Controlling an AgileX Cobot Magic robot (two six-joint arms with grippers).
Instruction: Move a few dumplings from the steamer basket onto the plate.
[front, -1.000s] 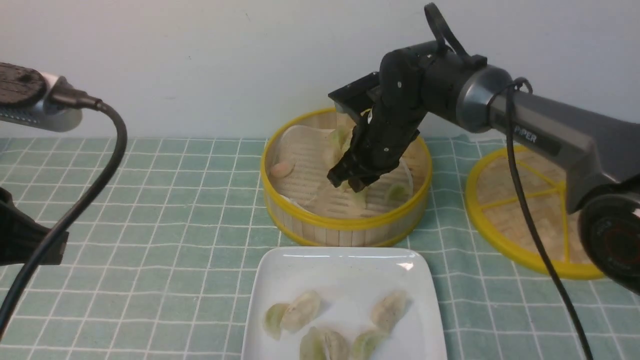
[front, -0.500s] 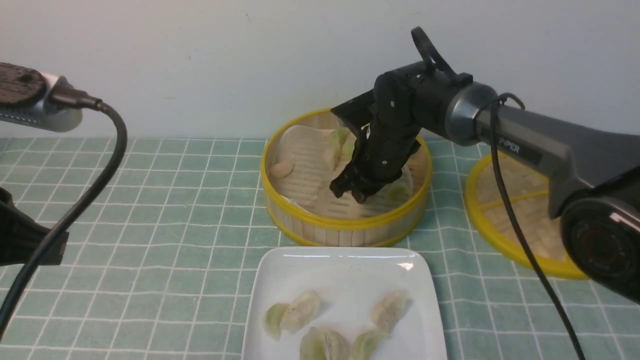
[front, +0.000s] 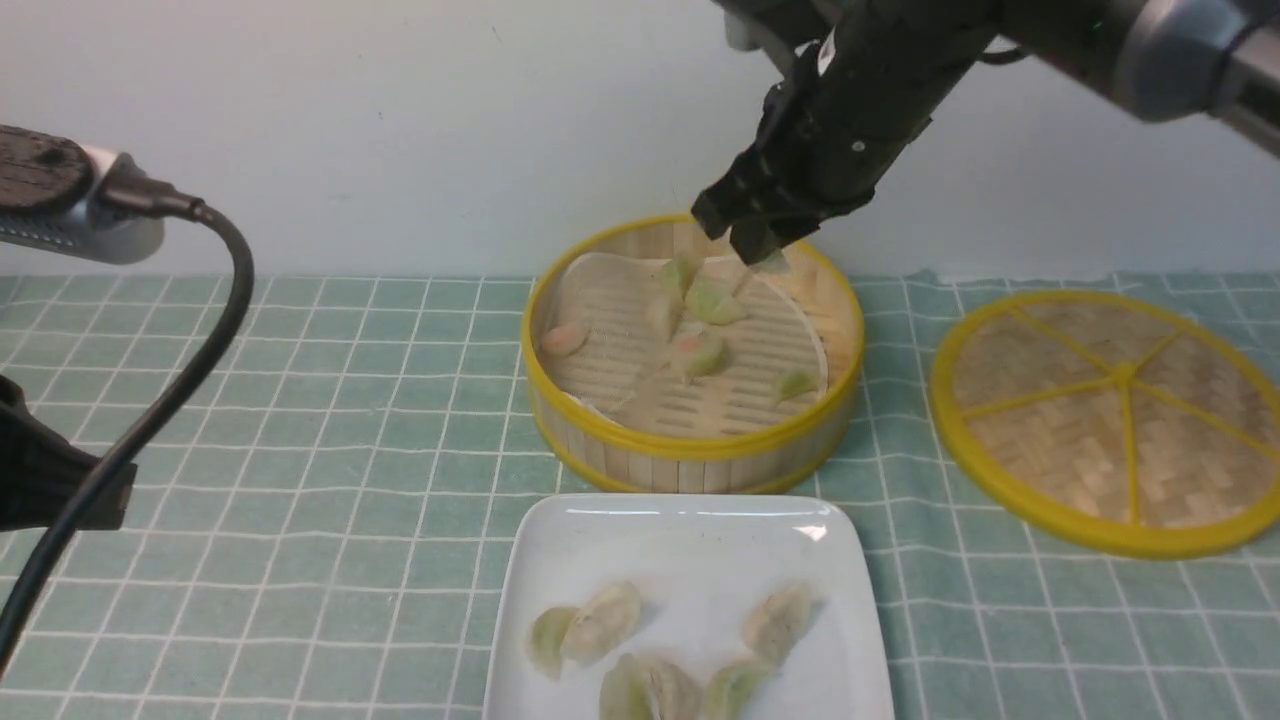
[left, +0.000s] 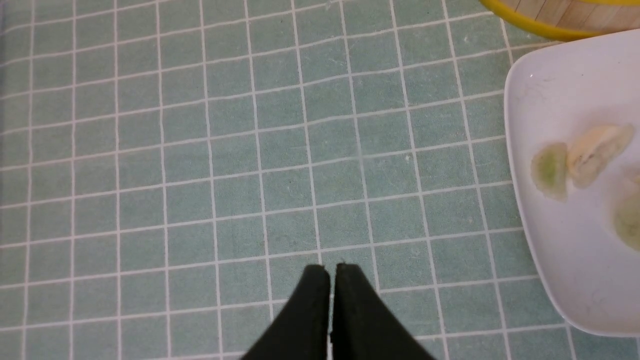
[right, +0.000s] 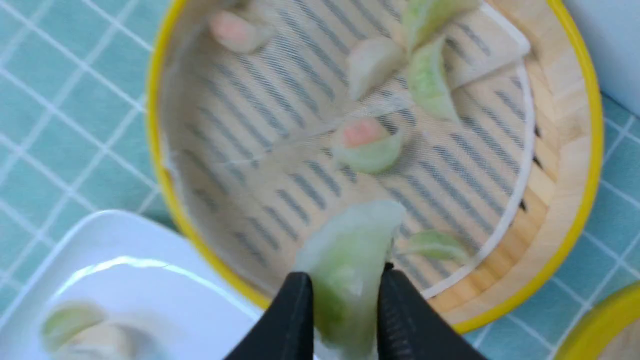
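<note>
While the right tool (front: 745, 235) hangs above the 1 o'clock edge of the steamer basket (front: 690, 462), its jaws pinch a pale green dumpling (right: 350, 245) by one end, clear of the ribbed liner. Several more dumplings (front: 700, 350) lie in the basket: a pinkish one at 9 o'clock, a cluster from the centre toward 12 o'clock, and a small green one at 4 o'clock. The plate (front: 690, 535) sits at 6 o'clock of the basket, just beside it, and carries several dumplings on its near half. The woven lid (front: 1110, 420) lies flat at 3 o'clock of the basket, apart from it. The left tool (left: 330, 270) hovers over the checked green cloth (left: 200, 150) at 9 o'clock of the plate. Its jaws are pressed together and hold nothing.
</note>
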